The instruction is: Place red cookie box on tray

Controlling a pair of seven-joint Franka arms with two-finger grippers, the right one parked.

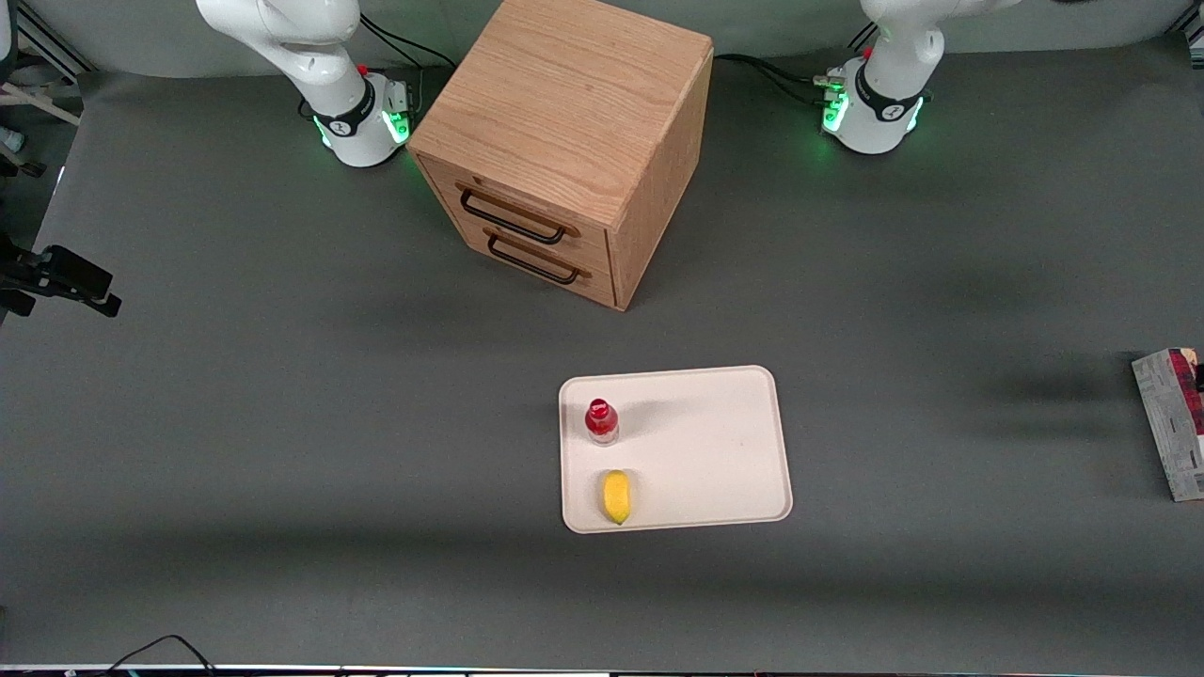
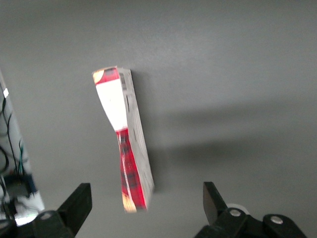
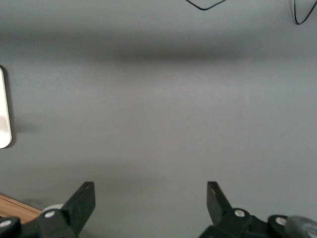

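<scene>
Red cookie box (image 2: 128,144): long, thin carton, dark red patterned face with a pale panel, grey-white printed sides. Lies on the grey table (image 1: 282,423) at the working arm's end, right at the edge of the front view (image 1: 1176,423), well apart from the tray. Nothing touches it.

Gripper (image 2: 148,208): hangs above the box, fingers (image 2: 79,201) spread wide and holding nothing; the box's near end sits between them in the wrist view.

Tray (image 1: 715,442): cream-white, low rim, near the table's middle, nearer the front camera than the wooden drawer cabinet (image 1: 574,141). Carries a small red-capped bottle (image 1: 601,420) and a yellow fruit-shaped item (image 1: 616,495), both along the side toward the parked arm; the remaining surface is bare.

Handling, by judgement: likely light, thin cardboard, fairly stiff along its length but apt to dent under a hard squeeze; printed faces possibly slick. Best held across the narrow width near mid-length, so it does not tip in the fingers. The bare half of the tray looks able to take it.
</scene>
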